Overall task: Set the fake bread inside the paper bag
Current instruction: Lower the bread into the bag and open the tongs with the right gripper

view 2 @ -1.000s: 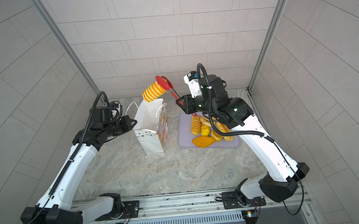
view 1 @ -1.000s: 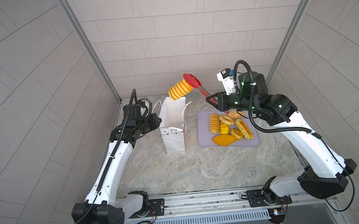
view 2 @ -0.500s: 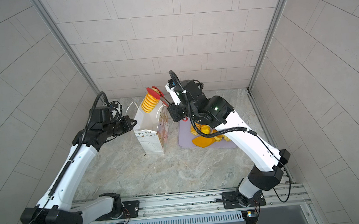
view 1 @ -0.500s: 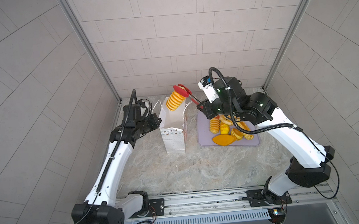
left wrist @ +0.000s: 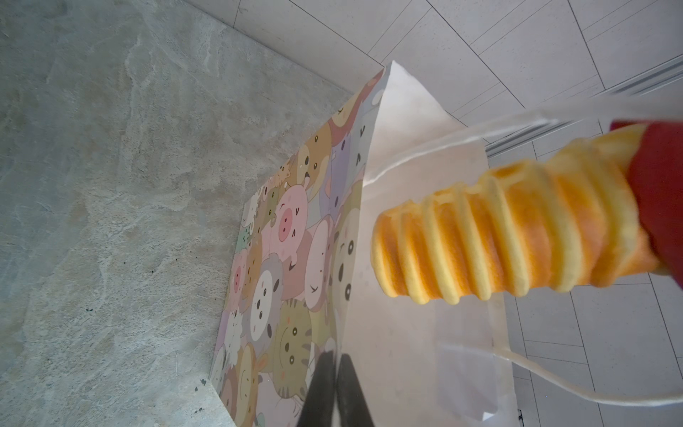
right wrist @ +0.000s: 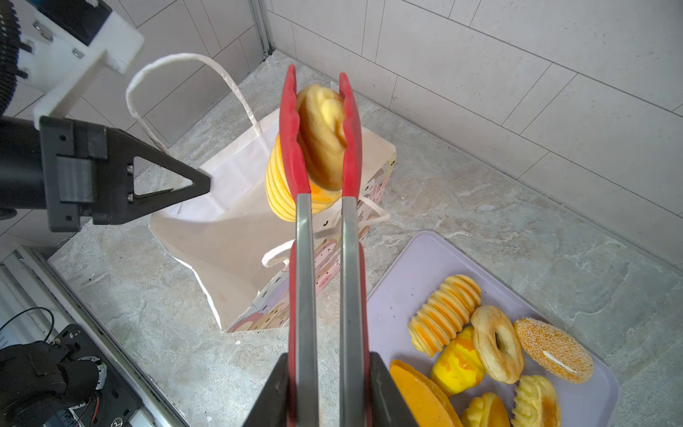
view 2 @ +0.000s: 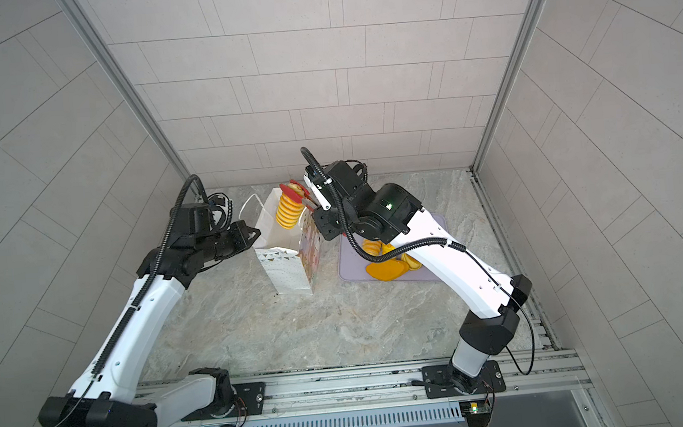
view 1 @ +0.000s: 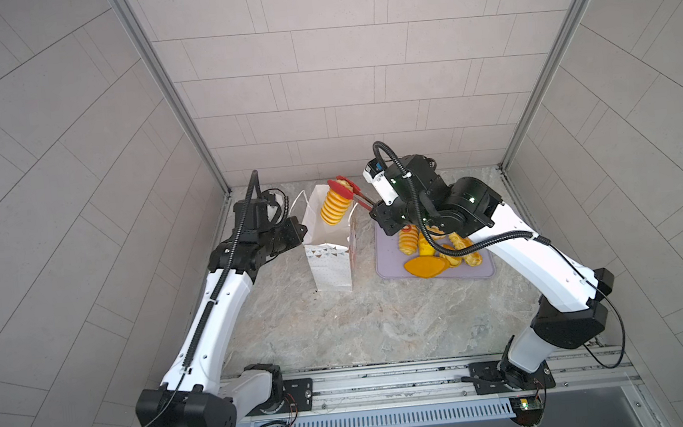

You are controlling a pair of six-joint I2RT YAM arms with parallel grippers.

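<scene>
R gripper grips tongs, ridged loaf hangs end-down over paper bag, L gripper pinches rim

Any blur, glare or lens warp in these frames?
Left wrist view: the ridged loaf and red tongs are soft, close to the lens; the paper bag print is sharp. Right wrist view: tray breads crisp, held loaf slightly soft. Both top views: wall tile lines bow near edges; light even, shadows soft.

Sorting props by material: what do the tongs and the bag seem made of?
The tongs: grey brushed-metal arms, matte red tips, probably silicone or plastic. The bag: thin matte white paper, judging by its creases and folds, with twisted cord handles.
</scene>
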